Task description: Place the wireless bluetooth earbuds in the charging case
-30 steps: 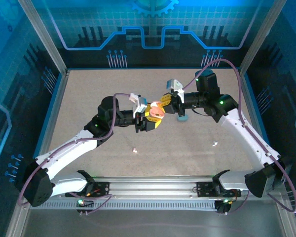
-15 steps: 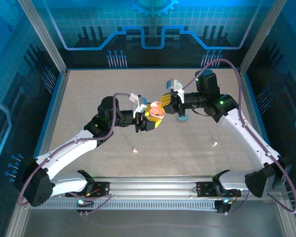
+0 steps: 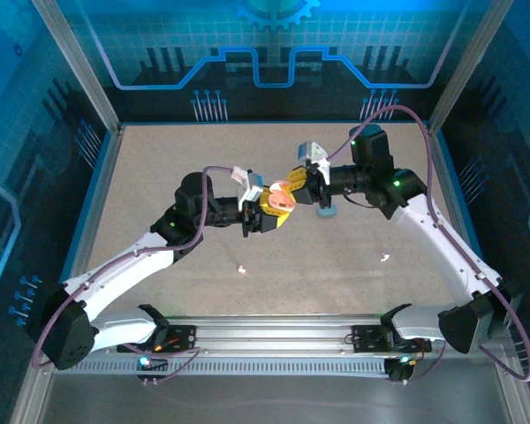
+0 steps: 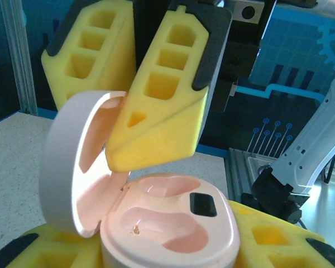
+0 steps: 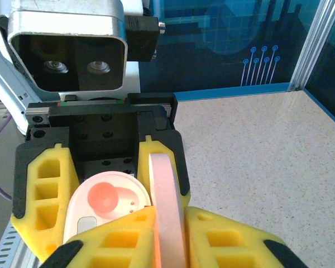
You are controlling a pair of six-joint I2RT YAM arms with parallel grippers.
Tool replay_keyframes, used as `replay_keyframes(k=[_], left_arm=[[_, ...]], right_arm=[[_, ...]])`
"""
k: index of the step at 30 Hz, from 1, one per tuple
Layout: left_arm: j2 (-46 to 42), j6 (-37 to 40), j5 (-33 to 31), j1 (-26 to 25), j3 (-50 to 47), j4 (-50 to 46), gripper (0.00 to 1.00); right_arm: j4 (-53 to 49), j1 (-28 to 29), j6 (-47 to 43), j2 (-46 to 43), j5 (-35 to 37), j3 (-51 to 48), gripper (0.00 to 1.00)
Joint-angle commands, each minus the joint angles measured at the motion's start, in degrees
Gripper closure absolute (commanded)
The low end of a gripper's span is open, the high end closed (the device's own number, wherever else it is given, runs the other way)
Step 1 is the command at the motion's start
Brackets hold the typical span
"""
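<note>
The left tool [image 3: 267, 219] is clamped on the pink case [image 4: 173, 223], whose lid [image 4: 61, 167] stands raised. The right tool [image 3: 293, 185] has a finger close on each side of the lid; I cannot tell whether they pinch it. One earbud [image 3: 241, 268] lies on the desk [image 3: 159, 168], a second earbud [image 3: 384, 258] well apart.

Case [image 4: 173, 223]: pink, rounded, lid [image 4: 72, 167] hinged open, standing ~upright. Both wells empty, small dark window on base top. Base sits betw left tool [image 3: 267, 215] pads, lid edge betw right tool [image 3: 293, 187] fingers, over mid desk [image 3: 159, 168]. Tiny white earbud [image 3: 242, 268] lies on desk nearer the arm bases. 2nd white earbud [image 3: 385, 258] lies off to right, well apart.
</note>
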Motion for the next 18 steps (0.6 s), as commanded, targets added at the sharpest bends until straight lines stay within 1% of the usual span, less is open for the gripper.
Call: replay_keyframes(k=[1,3,5,9,11,13,14,18], left_arm=[[-0.7,0.7,-0.3,-0.3,-0.9,1.2,0.63],[-0.9,0.8,-0.7,-0.3,-1.2,1.3,0.64],[-1.2,0.8,-1.1,-0.4,-1.5,1.6,0.64],[-1.8,0.6,-3.1,-0.4,-2.8,3.3,0.65],[-2.3,0.3,-4.7,-0.3,-3.8,4.7,0.65],[-2.8,0.0,-6.7,-0.2,-4.8,6.2,0.65],[-3.2,-0.4,-7.7,0.0,-5.6,7.3,0.65],[-4.8,-2.7,-10.8,1.2,-8.7,12.0,0.65]], right_arm=[[-0.8,1.0,0.5,-0.4,-0.6,1.4,0.74],[-0.6,0.9,1.1,-0.6,-0.2,1.5,0.71],[-0.1,0.7,2.5,-0.9,0.2,1.9,0.59],[2.3,0.0,7.1,-2.3,2.0,2.7,0.44],[4.7,-0.9,12.5,-3.4,5.3,2.9,0.38],[6.0,-2.5,19.6,-4.3,11.2,3.5,0.31],[5.9,-3.5,22.4,-4.4,13.5,3.9,0.30],[5.5,-9.7,34.0,-3.7,18.6,3.2,0.31]])
